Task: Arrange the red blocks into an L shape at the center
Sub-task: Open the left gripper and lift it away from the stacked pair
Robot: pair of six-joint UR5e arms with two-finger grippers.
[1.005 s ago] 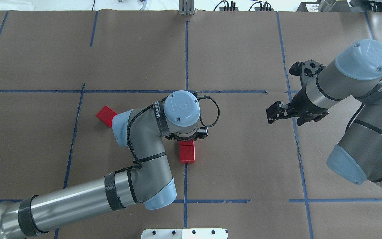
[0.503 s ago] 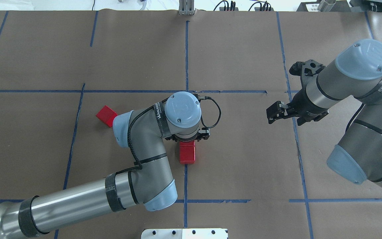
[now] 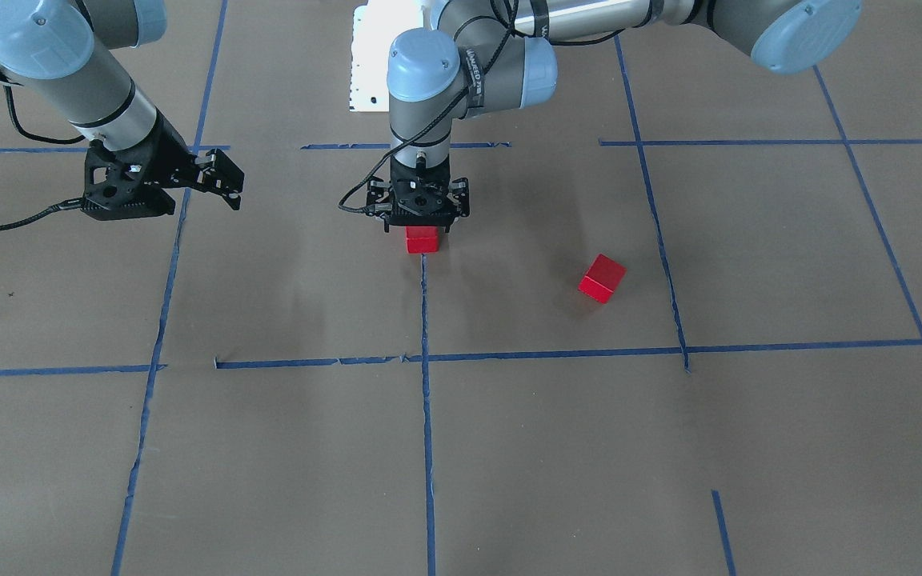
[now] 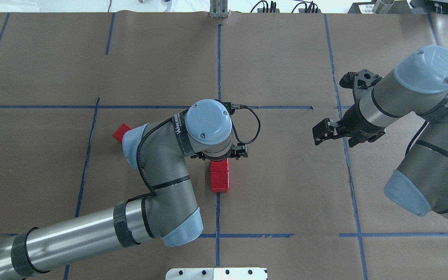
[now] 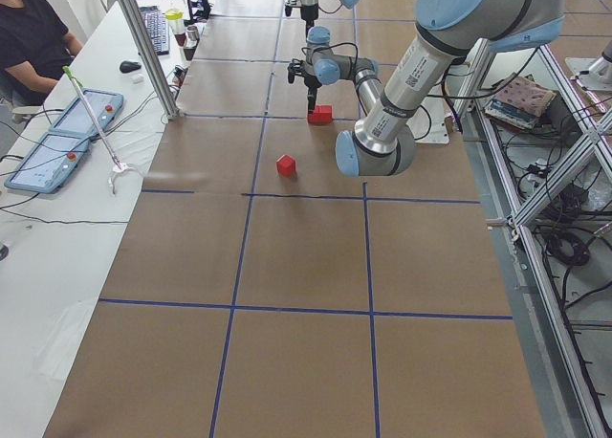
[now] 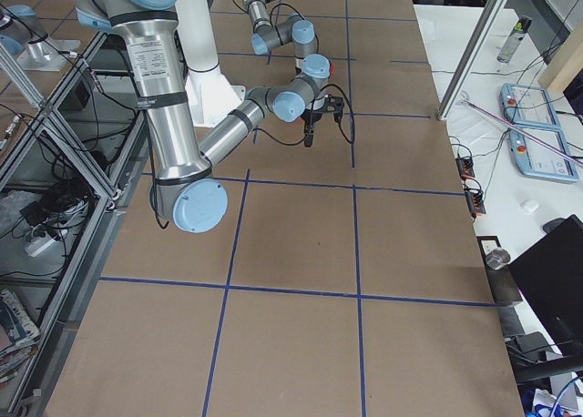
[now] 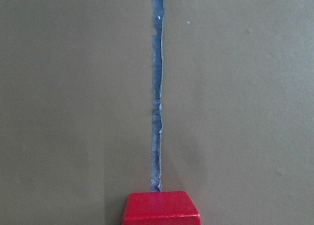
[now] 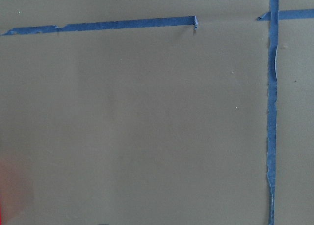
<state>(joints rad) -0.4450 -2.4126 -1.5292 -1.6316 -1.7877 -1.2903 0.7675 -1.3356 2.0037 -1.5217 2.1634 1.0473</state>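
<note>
Two red blocks lie end to end on the vertical blue tape line at the center, touching. The farther one is partly under my left gripper. That gripper hangs straight down just above it with its jaws spread and nothing in them. The block's top shows at the bottom of the left wrist view. The third red block lies apart and turned at an angle; in the overhead view my left elbow half hides it. My right gripper is open and empty, off to the side.
A white base plate sits at the robot's edge of the table. A metal post stands at the far edge. An operator and control boxes are beside the table on the far side.
My left wrist has lifted and shifted slightly, so more of the farther center block shows. My left elbow now covers more of the loose block. The right arm has not moved.
</note>
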